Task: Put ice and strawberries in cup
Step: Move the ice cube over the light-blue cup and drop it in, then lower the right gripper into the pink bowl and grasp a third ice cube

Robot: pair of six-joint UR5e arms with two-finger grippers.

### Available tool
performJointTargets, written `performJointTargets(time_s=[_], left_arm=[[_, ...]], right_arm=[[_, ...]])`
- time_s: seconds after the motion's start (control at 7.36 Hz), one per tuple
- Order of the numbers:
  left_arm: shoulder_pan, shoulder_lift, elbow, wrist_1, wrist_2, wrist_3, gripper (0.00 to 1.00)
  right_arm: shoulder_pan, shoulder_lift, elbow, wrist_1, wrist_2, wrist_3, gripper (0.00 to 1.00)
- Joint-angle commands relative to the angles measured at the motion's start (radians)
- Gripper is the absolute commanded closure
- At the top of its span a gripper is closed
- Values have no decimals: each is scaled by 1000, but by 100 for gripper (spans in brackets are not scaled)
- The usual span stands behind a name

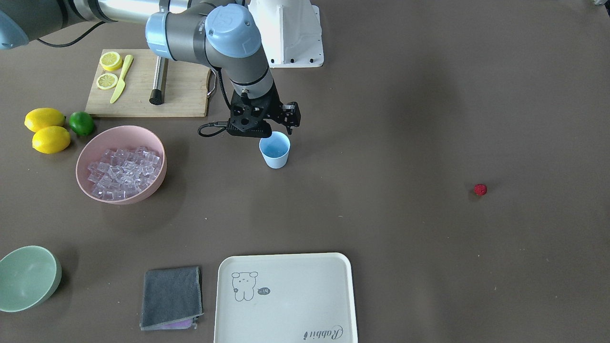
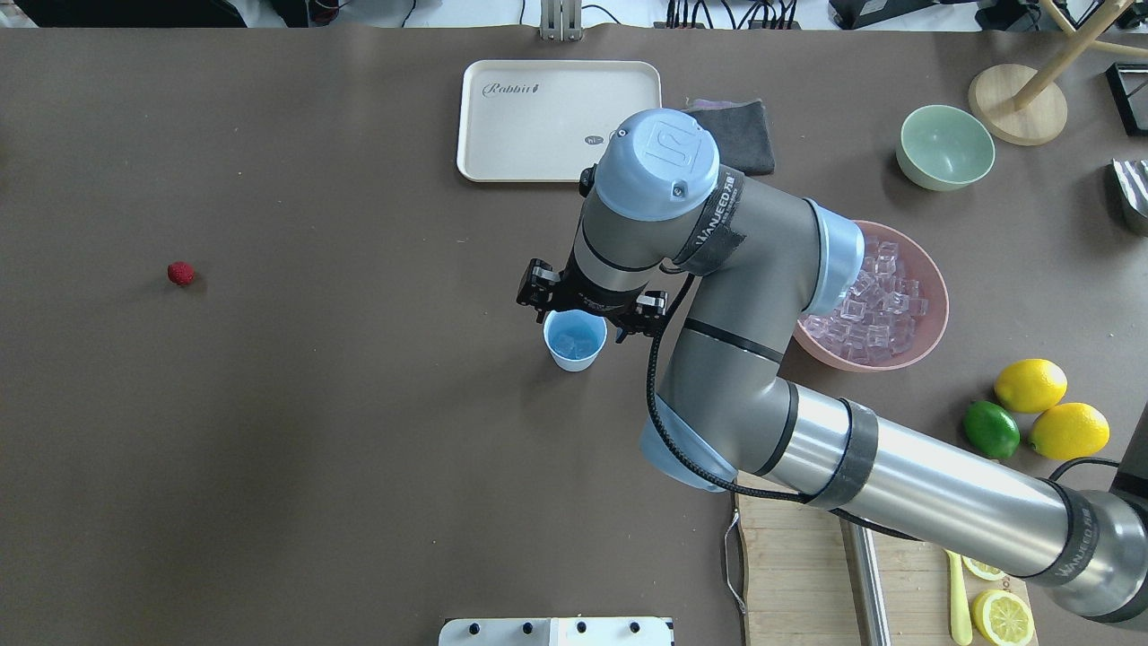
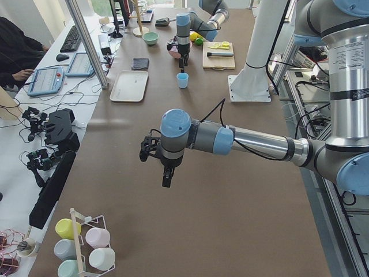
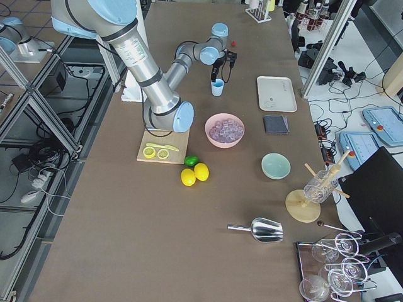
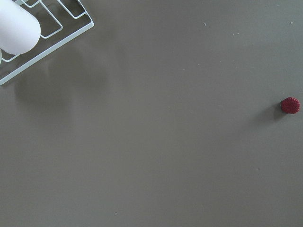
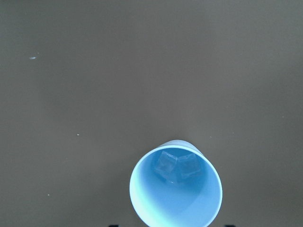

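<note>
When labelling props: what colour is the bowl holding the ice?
The bowl is pink, clearest in the exterior front-facing view.

The right arm point(image 2: 942, 502) has silver-grey tubes, pale blue joint caps point(image 2: 659, 166), a black cable point(image 2: 652, 377) and a black right pincer point(image 2: 581, 309).

The bench point(image 1: 381, 119) reads as a flat, matt brown-grey sheet with barely a reflection on it. The cup point(image 6: 180, 204) is smooth plastic with a soft sheen on its inner wall, and the ice point(image 6: 173, 166) inside it is clear and glassy. Over to the raspberry point(image 5: 290, 105): bumpy, rough skin, a dull red. The pink bowl point(image 1: 150, 186) looks matt, and the tray point(image 1: 286, 305) is smooth and faintly glossy. The cloth point(image 1: 170, 296) is fuzzy grey fabric, and the board point(image 1: 186, 93) is bare wood with visible grain. The lemons point(image 1: 44, 119) and lime point(image 1: 81, 123) show a waxy shine. The right arm point(image 2: 942, 502) is brushed metal with glossy blue caps.
</note>
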Motion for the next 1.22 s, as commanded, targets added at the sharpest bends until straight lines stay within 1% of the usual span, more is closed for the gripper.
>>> performJointTargets(time_s=[0.0,0.14,0.27,0.41,0.68,0.95,1.09], left_arm=[[-13,2,-12,0,-1,1,3],[-31,4,-20,1,-9,1,3],[-34,2,-18,0,-13,1,3],[-37,4,-30,1,-15,0,3],[-37,19,-43,0,-15,1,3],[-37,19,-49,-2,-15,0,3],[-37,19,-55,-2,-15,0,3]], right_arm=[[88,-122,146,-50,38,-97,1],[148,-208,218,-59,44,-118,0],[182,-272,254,-59,46,-231,0],[193,-344,288,-52,46,-273,0],[216,-441,332,-47,46,-310,1],[224,-460,325,-52,44,-351,4],[251,-475,325,-56,44,-415,6]])
